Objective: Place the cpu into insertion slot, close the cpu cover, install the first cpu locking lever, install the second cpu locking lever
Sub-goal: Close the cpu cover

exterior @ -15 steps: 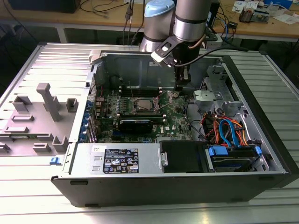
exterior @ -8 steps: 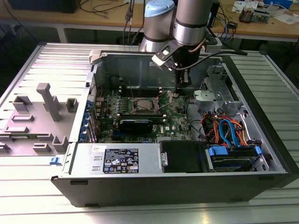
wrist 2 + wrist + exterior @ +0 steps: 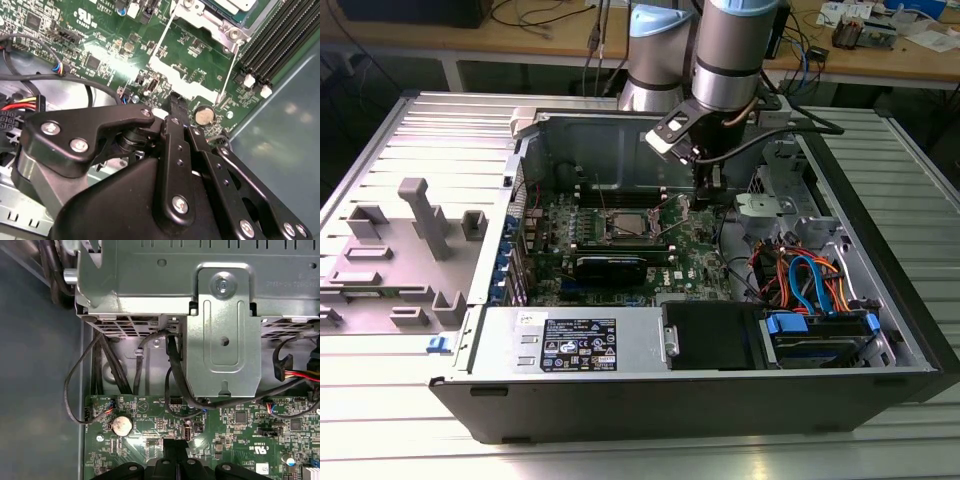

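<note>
My gripper (image 3: 175,100) hangs low over the motherboard (image 3: 100,45) beside the coin cell (image 3: 203,116), fingers pressed together with nothing visibly held. In the exterior view, the insertion slot (image 3: 625,225) sits at its 8 o'clock. The cpu (image 3: 234,4) shows inside the insertion slot.

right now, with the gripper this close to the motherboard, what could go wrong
The gripper tip sits close to the motherboard beside the coin cell battery; a small drift could knock it or nearby components. The open cpu cover next to it looks easy to bend or slip off if approached sideways. Black cables by the board edge could snag the arm.
</note>
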Robot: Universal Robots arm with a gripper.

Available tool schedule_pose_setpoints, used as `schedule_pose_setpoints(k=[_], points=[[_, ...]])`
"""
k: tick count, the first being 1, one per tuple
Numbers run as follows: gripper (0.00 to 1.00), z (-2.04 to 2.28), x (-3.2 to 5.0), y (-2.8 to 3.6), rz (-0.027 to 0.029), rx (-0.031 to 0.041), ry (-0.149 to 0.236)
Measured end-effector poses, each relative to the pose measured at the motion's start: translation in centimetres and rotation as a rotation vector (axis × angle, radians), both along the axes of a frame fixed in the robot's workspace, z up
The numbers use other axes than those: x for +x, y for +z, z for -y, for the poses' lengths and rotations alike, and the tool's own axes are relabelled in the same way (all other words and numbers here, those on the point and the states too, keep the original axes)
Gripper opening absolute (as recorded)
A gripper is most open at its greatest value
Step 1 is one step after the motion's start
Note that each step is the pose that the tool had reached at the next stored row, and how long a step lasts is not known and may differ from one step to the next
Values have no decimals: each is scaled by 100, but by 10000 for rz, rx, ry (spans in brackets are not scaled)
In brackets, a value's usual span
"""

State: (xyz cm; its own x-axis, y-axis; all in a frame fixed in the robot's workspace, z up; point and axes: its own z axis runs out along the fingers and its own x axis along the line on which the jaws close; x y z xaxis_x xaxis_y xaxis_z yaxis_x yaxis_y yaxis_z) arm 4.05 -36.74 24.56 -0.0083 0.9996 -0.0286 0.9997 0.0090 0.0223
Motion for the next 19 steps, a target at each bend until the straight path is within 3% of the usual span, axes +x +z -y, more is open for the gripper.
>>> schedule_pose_setpoints(k=[12,14,19], points=[[11,1,-140,20,-1,61,2],[11,1,-151,21,1,96,2],[11,2,-151,21,0,101,2]])
